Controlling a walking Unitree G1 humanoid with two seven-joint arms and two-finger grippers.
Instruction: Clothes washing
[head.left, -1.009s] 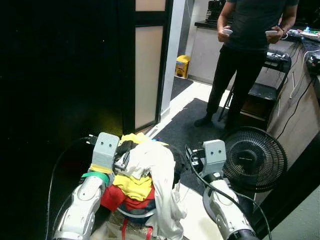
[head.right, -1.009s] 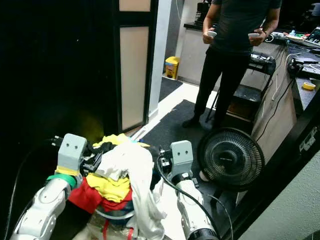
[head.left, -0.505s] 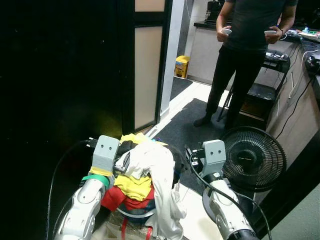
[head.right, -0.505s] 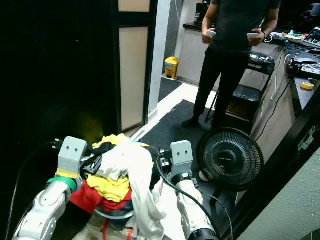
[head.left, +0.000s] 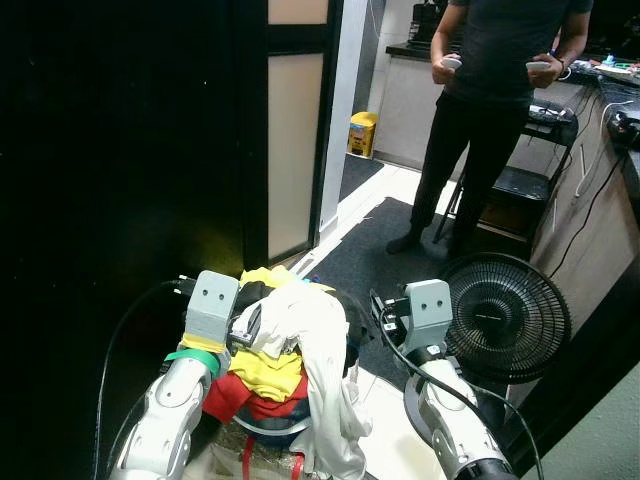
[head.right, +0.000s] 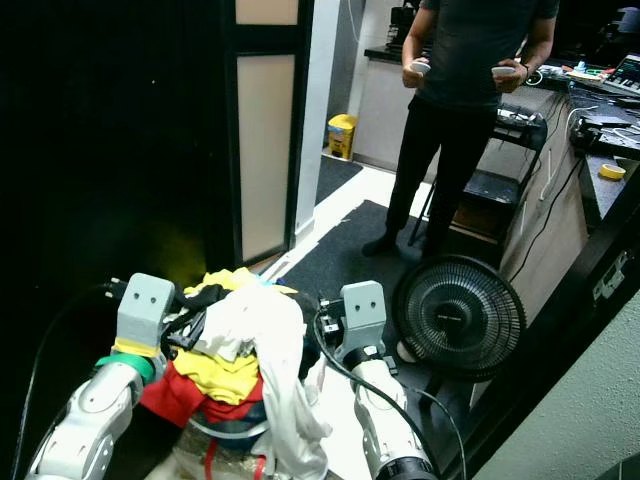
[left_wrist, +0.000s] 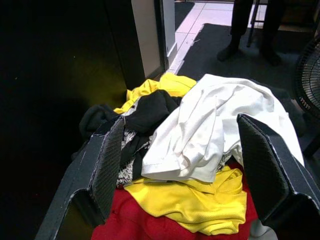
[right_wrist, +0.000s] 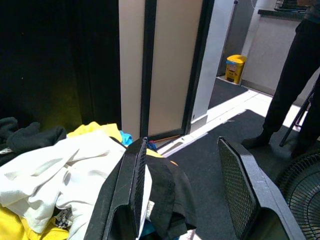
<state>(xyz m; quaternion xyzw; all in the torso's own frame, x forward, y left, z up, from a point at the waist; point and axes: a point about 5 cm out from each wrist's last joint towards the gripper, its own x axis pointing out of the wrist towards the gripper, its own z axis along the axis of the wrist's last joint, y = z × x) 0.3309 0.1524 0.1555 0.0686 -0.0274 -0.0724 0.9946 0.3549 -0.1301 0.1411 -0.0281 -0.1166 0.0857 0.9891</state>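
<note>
A heap of clothes (head.left: 290, 345) fills a basket (head.left: 262, 428) right in front of me. A white shirt (left_wrist: 210, 130) lies on top, over yellow (left_wrist: 195, 200), red (left_wrist: 135, 222) and black (left_wrist: 150, 107) garments. My left gripper (left_wrist: 180, 125) sits at the heap's left side, open, its fingers spread wide over the white shirt without pinching it. At the heap's right side my right gripper (right_wrist: 182, 142) is open too. One of its fingers (right_wrist: 135, 185) lies just beside a black garment (right_wrist: 167, 200), and nothing is between the two.
A person (head.left: 495, 110) stands a few steps ahead on a dark mat (head.left: 385, 250), holding two controllers. A black floor fan (head.left: 505, 315) stands close on my right. A dark wall and framed panel door (head.left: 295, 130) are on my left, with a yellow bin (head.left: 362, 133) beyond.
</note>
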